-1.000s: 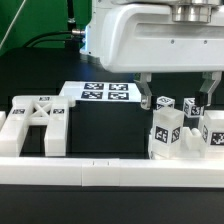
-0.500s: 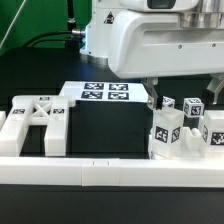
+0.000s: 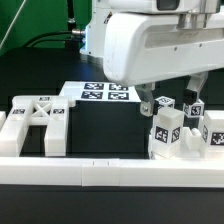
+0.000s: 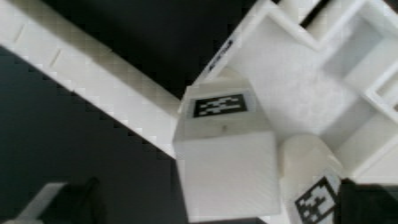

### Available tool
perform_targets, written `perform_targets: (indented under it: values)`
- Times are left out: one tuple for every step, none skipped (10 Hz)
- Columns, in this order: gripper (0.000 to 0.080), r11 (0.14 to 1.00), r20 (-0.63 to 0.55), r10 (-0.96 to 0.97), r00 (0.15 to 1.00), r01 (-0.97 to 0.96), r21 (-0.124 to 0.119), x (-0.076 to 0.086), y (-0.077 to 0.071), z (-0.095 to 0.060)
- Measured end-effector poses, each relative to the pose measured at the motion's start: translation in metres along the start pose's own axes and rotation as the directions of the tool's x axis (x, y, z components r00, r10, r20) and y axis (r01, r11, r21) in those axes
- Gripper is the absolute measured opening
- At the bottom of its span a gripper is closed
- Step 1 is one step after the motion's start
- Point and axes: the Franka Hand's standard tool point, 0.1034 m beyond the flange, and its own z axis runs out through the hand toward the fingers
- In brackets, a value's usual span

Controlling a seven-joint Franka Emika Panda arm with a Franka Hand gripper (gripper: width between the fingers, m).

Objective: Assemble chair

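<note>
Jaws are standing wide open, gripping nothing, hanging low over the blocky legs (image 3: 168,135) at the exterior view's right (contact: can't tell). X-braced panel (image 3: 38,118) is sitting well apart at the left, on the table (image 3: 105,130), just behind the front rail (image 3: 100,172).

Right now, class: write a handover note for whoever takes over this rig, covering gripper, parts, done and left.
Arm: gripper open, empty, low over the blocks at the exterior view's right.
Parts: X panel at the exterior view's left beside the rail, apart from the blocks.
Done: no joint between X panel and blocks.
Left: probably grasp a block, then join the parts into the chair.
</note>
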Motion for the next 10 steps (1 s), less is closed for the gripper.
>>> perform_targets:
  values:
    - [0.0649, 0.998, 0.004, -0.062, 0.998, 0.062, -0.010, -0.002, 0.004, 0.004]
    - [0.0649, 0.998, -0.002, -0.053, 0.999, 0.053, -0.021, -0.002, 0.006, 0.009]
    - [0.0649, 0.999, -0.004, -0.041, 0.999, 0.041, -0.029, -0.003, 0.005, 0.015]
    - [0.0649, 0.999, -0.001, -0.040, 0.999, 0.040, -0.031, -0.005, 0.005, 0.021]
    - [0.0649, 0.999, 0.000, -0.035, 0.999, 0.035, -0.031, -0.006, 0.005, 0.021]
    - [0.0622, 0.999, -0.001, -0.015, 1.000, 0.015, -0.031, -0.005, 0.004, 0.021]
    - [0.0622, 0.999, 0.000, 0.000, 1.000, 0.000, -0.033, -0.004, 0.002, 0.021]
    - [0.0436, 0.999, 0.003, 0.010, 1.000, -0.010, -0.035, -0.004, 0.002, 0.022]
    - [0.0295, 0.999, 0.004, 0.036, 0.999, -0.036, -0.036, -0.004, 0.001, 0.023]
    - [0.0295, 0.998, 0.003, 0.059, 0.998, -0.059, -0.036, -0.004, 0.002, 0.022]
